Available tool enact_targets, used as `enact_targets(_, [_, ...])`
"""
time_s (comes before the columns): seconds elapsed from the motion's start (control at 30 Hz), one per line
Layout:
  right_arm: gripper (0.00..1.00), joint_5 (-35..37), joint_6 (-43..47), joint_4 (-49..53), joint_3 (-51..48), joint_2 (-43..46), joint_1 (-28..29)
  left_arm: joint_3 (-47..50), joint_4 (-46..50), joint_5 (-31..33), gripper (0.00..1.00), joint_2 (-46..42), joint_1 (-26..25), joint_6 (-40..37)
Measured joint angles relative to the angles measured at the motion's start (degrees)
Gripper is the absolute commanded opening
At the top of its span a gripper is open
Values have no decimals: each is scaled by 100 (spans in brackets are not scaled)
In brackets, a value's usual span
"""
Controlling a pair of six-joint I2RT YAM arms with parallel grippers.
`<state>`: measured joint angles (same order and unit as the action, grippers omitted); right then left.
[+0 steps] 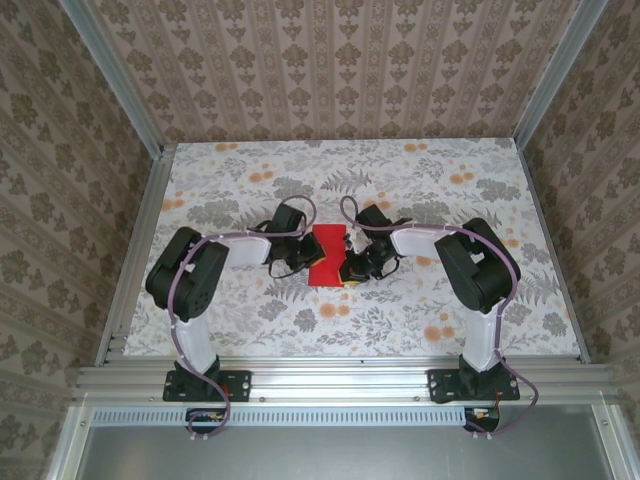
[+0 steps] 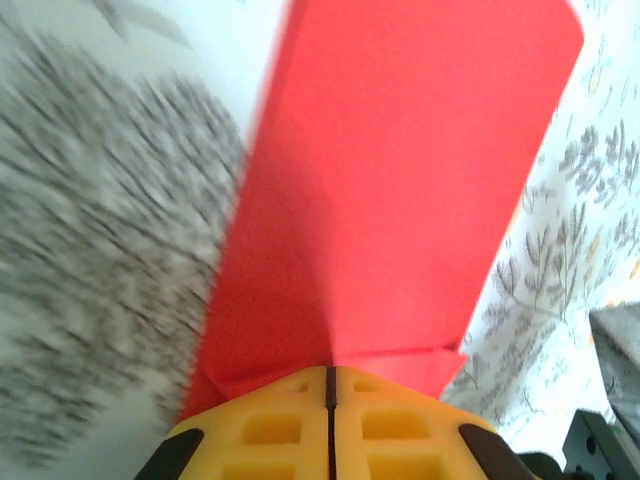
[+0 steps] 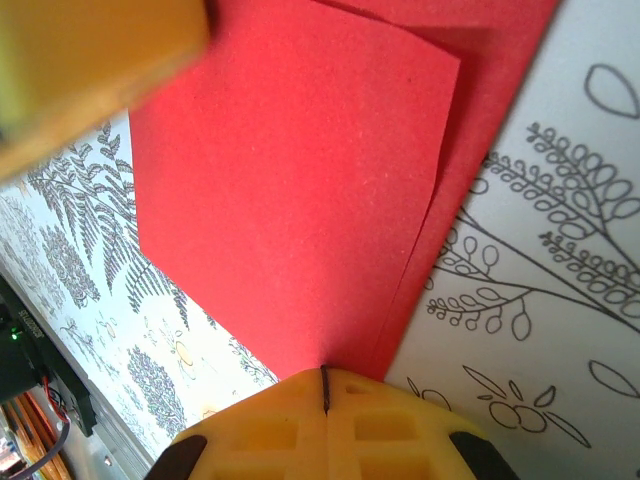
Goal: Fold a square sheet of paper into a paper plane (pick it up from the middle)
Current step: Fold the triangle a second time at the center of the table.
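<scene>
Folded square sheet of paper (image 1: 328, 256) lies long axis toward table (image 1: 420, 320) far edge; left gripper (image 2: 329, 375) and right gripper (image 3: 324, 375) pinch opposite sides, equally near.

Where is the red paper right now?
Top view: red paper at mid table, left gripper shut on its left edge, right gripper on its right edge.

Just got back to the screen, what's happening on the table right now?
The left arm and right arm reach to a red paper sheet at the middle of the flowered table, jaws shut on opposite edges of it. The sheet is partly folded, one layer over another, not yet a plane.
</scene>
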<state>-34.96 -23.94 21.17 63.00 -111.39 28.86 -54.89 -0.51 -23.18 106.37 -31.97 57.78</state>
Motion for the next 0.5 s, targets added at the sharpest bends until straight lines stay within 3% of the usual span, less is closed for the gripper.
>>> enact_targets(0.27, [3, 0, -2, 0, 0, 0, 0, 20, -175, 48, 15, -2, 501, -509])
enact_targets(0.5, [3, 2, -2, 0, 0, 0, 0, 103, -299, 72, 16, -540, 236, -643])
